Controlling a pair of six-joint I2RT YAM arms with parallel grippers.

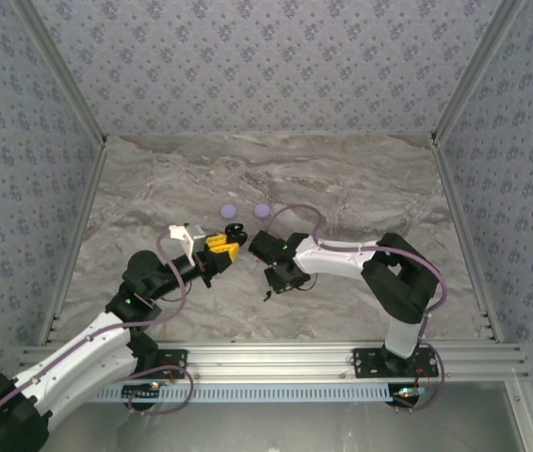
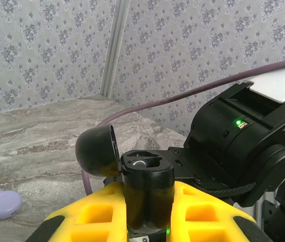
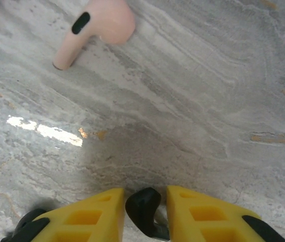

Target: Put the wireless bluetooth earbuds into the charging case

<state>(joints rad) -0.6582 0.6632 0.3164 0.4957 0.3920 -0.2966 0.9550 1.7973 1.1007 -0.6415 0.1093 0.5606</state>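
My left gripper is shut on a black charging case and holds it upright above the table. The case's lid is swung open to the left, and something shiny sits in one of its wells. From above, this gripper is left of centre. My right gripper points down at the marble, its yellow fingers closing around a black earbud. It stands just right of the case. A pinkish earbud lies on the table ahead of it.
Two lilac round discs lie on the marble table behind the grippers; one lilac disc lies low on the left in the left wrist view. A small dark item lies beside the right gripper. Patterned walls enclose three sides.
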